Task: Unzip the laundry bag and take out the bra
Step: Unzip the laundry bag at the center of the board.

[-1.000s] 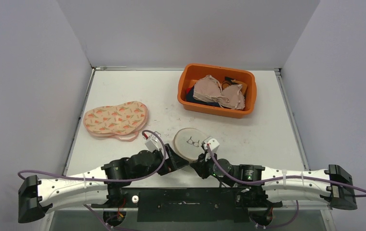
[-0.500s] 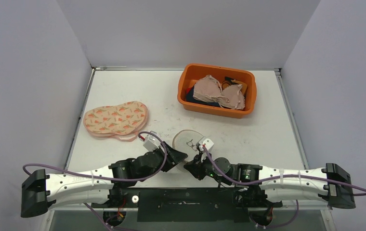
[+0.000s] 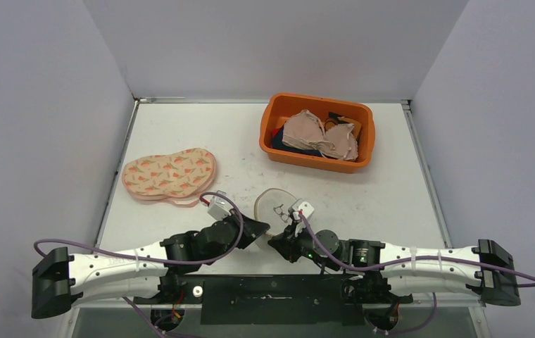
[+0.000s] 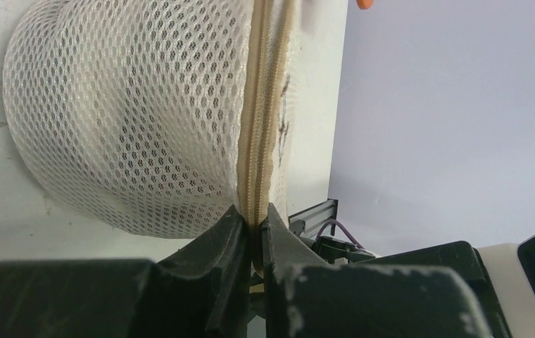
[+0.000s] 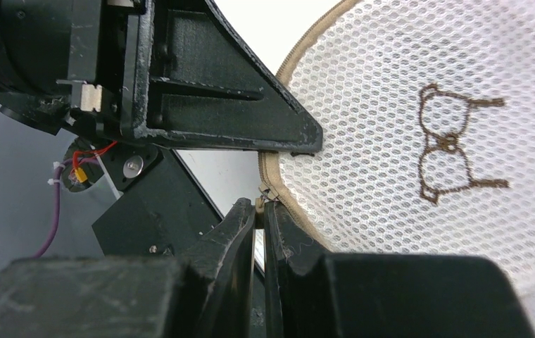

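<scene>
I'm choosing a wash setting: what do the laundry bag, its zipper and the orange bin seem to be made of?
The laundry bag is white mesh fabric, likely polyester, matte, with open honeycomb holes. Its zipper is beige woven tape with fine teeth, probably nylon. The orange bin looks like rigid moulded plastic: smooth walls, rolled rim.

We see a white mesh laundry bag [image 3: 275, 204] w/ beige zip [image 4: 261, 105], brown specs motif [image 5: 455, 144]; orange bin [image 3: 314, 160]; peach pouch [image 3: 170, 174] w/ flower print.
</scene>
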{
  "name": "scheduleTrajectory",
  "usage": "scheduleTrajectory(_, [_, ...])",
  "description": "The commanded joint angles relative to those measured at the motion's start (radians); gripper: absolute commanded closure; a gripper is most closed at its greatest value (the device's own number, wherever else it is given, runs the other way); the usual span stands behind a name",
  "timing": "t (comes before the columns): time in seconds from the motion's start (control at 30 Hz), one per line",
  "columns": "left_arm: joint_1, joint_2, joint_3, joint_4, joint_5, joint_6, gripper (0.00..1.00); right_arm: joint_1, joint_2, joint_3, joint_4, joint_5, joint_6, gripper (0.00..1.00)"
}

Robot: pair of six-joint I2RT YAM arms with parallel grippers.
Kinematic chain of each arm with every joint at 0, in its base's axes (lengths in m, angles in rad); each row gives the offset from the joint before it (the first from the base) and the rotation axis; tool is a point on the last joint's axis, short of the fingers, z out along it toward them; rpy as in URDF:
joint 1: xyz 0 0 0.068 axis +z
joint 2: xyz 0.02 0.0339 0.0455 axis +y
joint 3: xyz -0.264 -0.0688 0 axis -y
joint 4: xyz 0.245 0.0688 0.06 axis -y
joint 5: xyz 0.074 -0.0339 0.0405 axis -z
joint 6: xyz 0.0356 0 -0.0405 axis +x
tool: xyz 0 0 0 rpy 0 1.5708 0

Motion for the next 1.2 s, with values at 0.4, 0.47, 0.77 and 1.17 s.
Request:
scheduleTrajectory(0.4, [0.062, -0.091, -0.047, 0.015, -0.005, 0.021, 1.0, 0.009, -0.094, 0.001, -0.144, 0.131, 0.048, 0.95])
scheduleTrajectory(0.47, [0.07, -0.094, -0.058, 0.038, 0.018, 0.032, 1.0, 0.009, -0.108, -0.007, -0.165, 0.153, 0.059, 0.95])
scheduleTrajectory(0.77, [0.13, 0.015, -0.057, 0.161, 0.184, 0.137, 1.0, 0.009, -0.132, -0.025, -0.195, 0.176, 0.072, 0.95])
scheduleTrajectory(1.17, [0.314, 0.226, 0.085, 0.285, 0.485, 0.358, 1.0, 0.012, -0.173, -0.026, -0.21, 0.174, 0.076, 0.95])
